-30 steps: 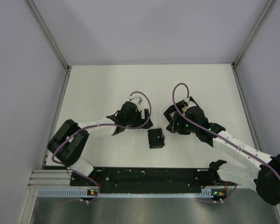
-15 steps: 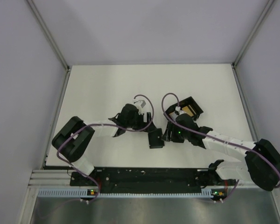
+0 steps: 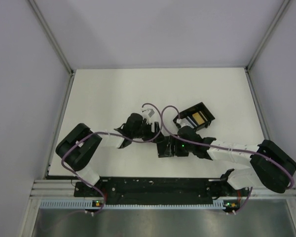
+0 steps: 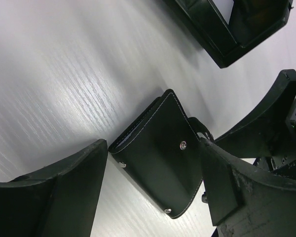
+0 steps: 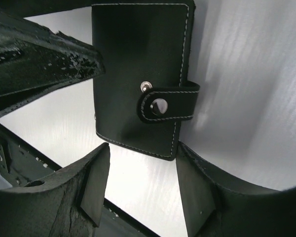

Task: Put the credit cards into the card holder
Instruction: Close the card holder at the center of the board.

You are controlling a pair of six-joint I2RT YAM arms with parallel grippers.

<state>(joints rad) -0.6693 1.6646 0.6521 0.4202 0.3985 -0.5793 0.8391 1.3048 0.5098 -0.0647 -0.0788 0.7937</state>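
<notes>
The card holder (image 3: 164, 148) is a small flat black case with white stitching and a snapped strap (image 5: 168, 104), lying flat on the white table. My left gripper (image 3: 154, 134) reaches it from the far left and stands open, straddling the holder (image 4: 160, 160); its right finger (image 4: 232, 187) is against the holder's edge. My right gripper (image 3: 173, 147) comes in from the right, also open, with the near end of the holder (image 5: 138, 69) just in front of its fingertips (image 5: 96, 180). No credit cards can be made out.
An open black box (image 3: 195, 118) with a gold patch inside stands just behind the right gripper; its corner (image 4: 227, 34) shows in the left wrist view. The black rail (image 3: 153, 186) runs along the near table edge. The left gripper's finger (image 5: 39, 64) crowds the holder.
My right arm has swung left, off the open box and down to the card holder. My left gripper has shifted toward the holder and its jaws have narrowed a little.
</notes>
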